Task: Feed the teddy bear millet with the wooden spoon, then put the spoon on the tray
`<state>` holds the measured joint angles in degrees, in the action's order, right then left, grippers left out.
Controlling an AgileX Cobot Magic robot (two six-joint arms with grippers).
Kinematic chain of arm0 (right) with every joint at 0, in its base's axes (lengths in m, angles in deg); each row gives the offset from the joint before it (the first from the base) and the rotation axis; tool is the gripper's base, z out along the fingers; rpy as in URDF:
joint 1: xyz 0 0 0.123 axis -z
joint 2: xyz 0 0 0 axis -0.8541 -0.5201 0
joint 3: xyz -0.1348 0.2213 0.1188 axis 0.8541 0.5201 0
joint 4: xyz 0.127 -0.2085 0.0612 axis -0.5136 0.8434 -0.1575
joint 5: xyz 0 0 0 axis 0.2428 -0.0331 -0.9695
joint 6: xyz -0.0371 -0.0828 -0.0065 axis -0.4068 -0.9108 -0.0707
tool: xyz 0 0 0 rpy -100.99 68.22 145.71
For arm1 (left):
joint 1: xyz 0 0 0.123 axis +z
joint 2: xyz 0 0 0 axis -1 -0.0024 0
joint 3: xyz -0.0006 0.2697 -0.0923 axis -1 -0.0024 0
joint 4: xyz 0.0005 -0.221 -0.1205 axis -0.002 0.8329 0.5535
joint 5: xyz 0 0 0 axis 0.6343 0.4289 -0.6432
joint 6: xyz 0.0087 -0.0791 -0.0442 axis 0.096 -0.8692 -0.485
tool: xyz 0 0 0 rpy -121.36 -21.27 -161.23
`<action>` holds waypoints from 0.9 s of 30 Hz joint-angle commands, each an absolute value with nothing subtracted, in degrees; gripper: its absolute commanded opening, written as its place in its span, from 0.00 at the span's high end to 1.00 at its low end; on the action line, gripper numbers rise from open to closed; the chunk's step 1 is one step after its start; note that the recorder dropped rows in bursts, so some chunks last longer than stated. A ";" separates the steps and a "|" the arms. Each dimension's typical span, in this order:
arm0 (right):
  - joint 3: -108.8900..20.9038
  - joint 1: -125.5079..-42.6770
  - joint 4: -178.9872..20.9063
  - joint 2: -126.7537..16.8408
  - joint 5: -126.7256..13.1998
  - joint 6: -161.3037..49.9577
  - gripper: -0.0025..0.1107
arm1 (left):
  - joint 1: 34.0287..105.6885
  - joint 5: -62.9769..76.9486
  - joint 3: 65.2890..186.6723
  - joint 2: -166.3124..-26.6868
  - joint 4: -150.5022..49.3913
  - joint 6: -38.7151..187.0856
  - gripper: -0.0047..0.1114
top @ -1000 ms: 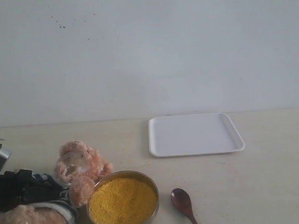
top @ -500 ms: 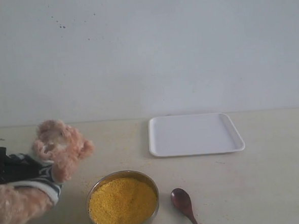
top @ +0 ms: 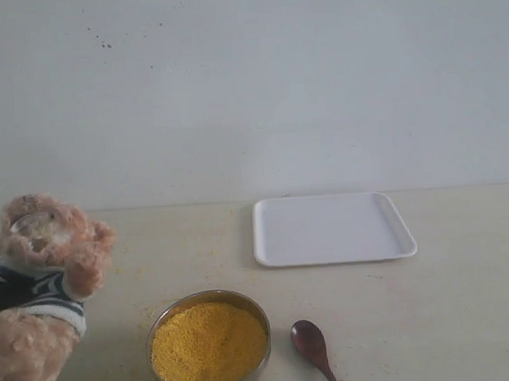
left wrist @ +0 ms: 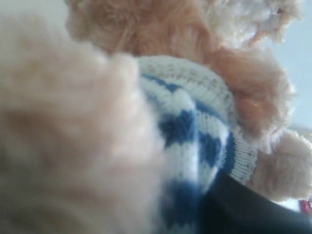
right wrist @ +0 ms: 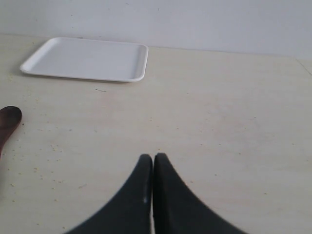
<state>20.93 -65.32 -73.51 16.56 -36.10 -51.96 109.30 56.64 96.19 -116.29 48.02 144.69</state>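
Observation:
The teddy bear point(top: 43, 272) sits upright at the far left, its striped shirt point(left wrist: 195, 126) filling the left wrist view. My left gripper point(top: 1, 291) is shut on its torso and mostly hidden by fur; one dark finger point(left wrist: 248, 209) shows. Right of the bear stands the metal bowl point(top: 260, 315), full of yellow millet point(top: 209, 344). The wooden spoon point(top: 312, 344) lies on the table just right of the bowl, its tip point(right wrist: 8, 121) at the edge of the right wrist view. The white tray point(top: 330, 229) point(right wrist: 87, 59) lies farther back, empty. My right gripper point(right wrist: 153, 158) is shut on nothing, well above bare table.
The cream table point(top: 470, 315) runs back to a plain white wall point(top: 317, 83). Scattered yellow grains point(right wrist: 48, 146) dot the table left of the bowl.
The bear has swung from leaning over the bowl to upright and has moved left, away from the bowl. The left gripper moved left with it. Spoon, bowl and tray have not moved.

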 commanded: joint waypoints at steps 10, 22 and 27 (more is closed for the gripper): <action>20.90 -64.97 -66.34 16.84 -35.93 -59.51 0.98 | 109.28 69.41 96.02 -115.27 49.39 150.20 0.93; 20.90 -64.97 -57.51 16.84 -40.84 -62.97 0.98 | 109.28 69.30 96.02 -115.27 49.39 150.21 0.93; 20.90 -64.97 -57.86 16.84 -46.87 -59.69 0.98 | 109.28 67.62 96.02 -115.27 49.39 150.21 0.93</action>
<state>20.93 -65.32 -58.23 16.56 -42.88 -61.21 109.30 67.15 96.19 -115.74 48.35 149.76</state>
